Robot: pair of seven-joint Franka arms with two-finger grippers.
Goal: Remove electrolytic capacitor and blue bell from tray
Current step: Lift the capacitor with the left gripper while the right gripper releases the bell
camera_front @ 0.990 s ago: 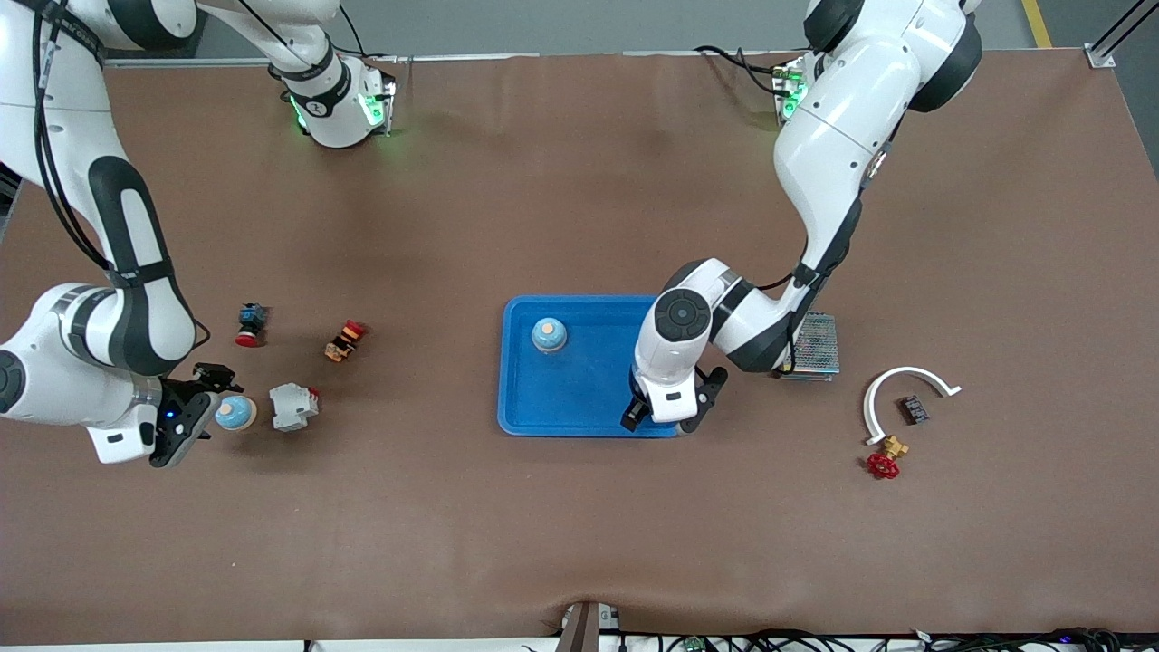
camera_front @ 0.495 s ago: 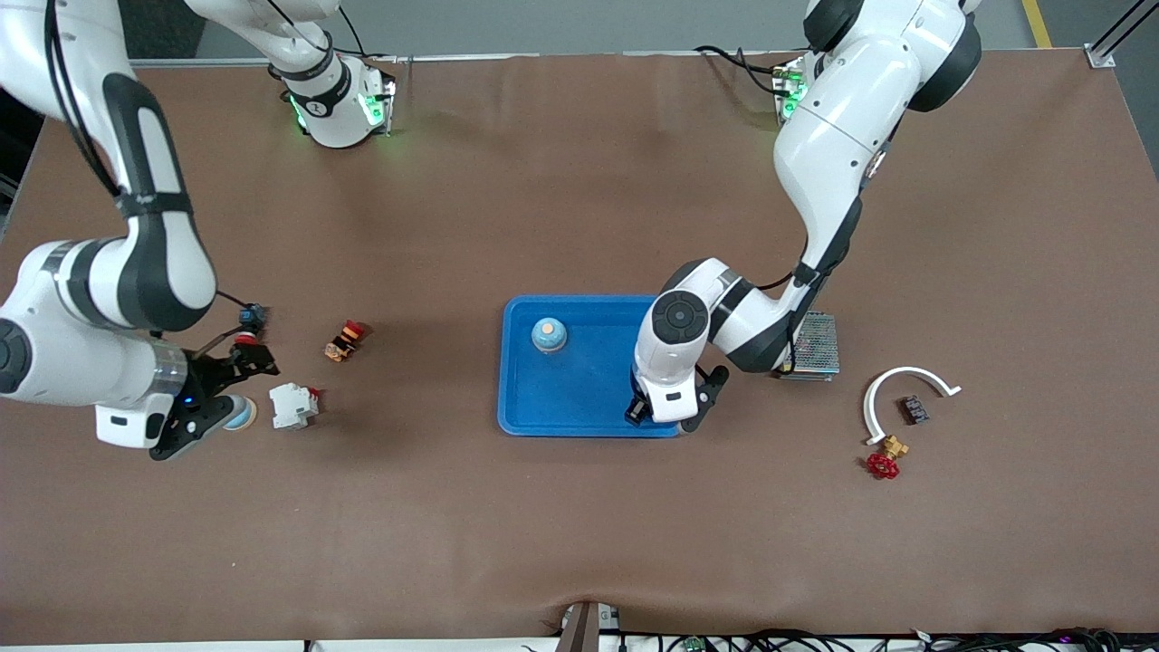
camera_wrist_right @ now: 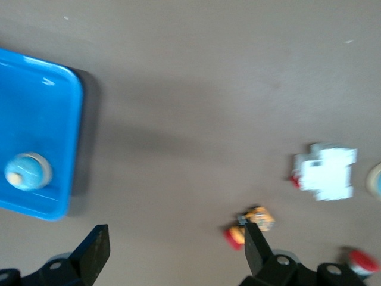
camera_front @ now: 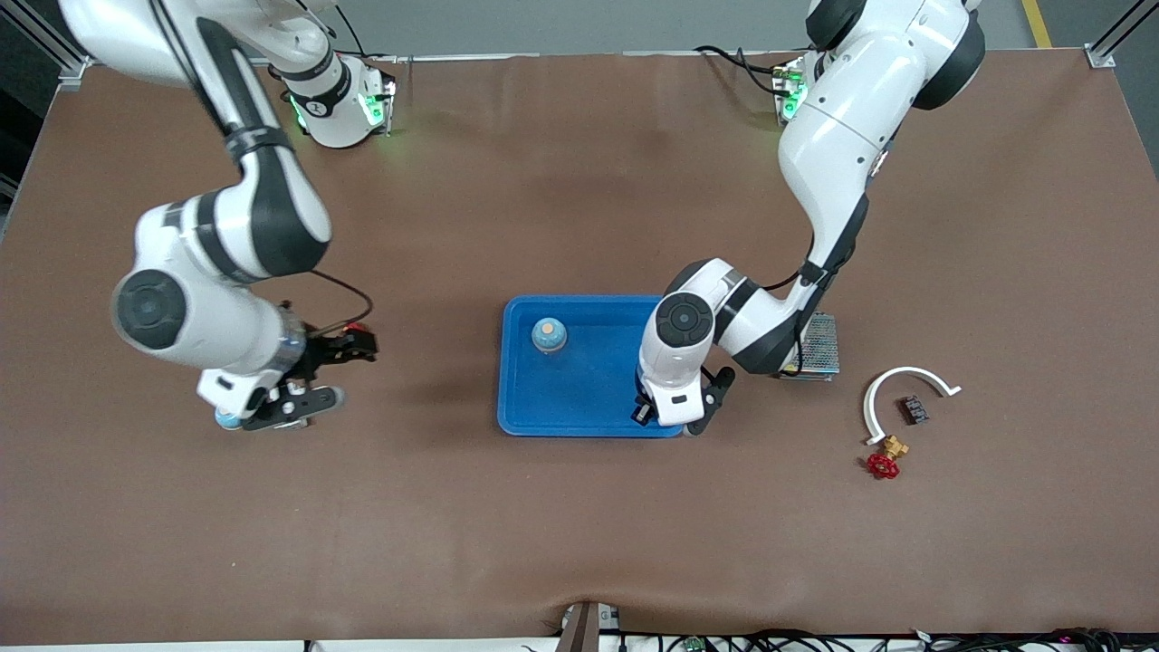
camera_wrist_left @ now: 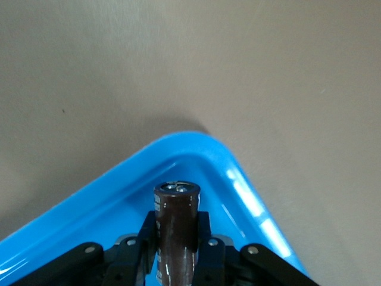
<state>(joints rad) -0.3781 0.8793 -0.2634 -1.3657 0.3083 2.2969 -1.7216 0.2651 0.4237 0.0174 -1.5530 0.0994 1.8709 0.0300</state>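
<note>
My left gripper (camera_wrist_left: 177,250) clamps capacitor (camera_wrist_left: 176,229) over corner of blue tray (camera_front: 579,412). Bell (camera_front: 549,334) sits in tray. My right gripper (camera_wrist_right: 172,250) spread wide, holding nothing, above table (camera_front: 579,525).

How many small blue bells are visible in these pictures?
2. One bell stands in the blue tray; the other bell is on the table, mostly hidden beneath the right gripper.
</note>
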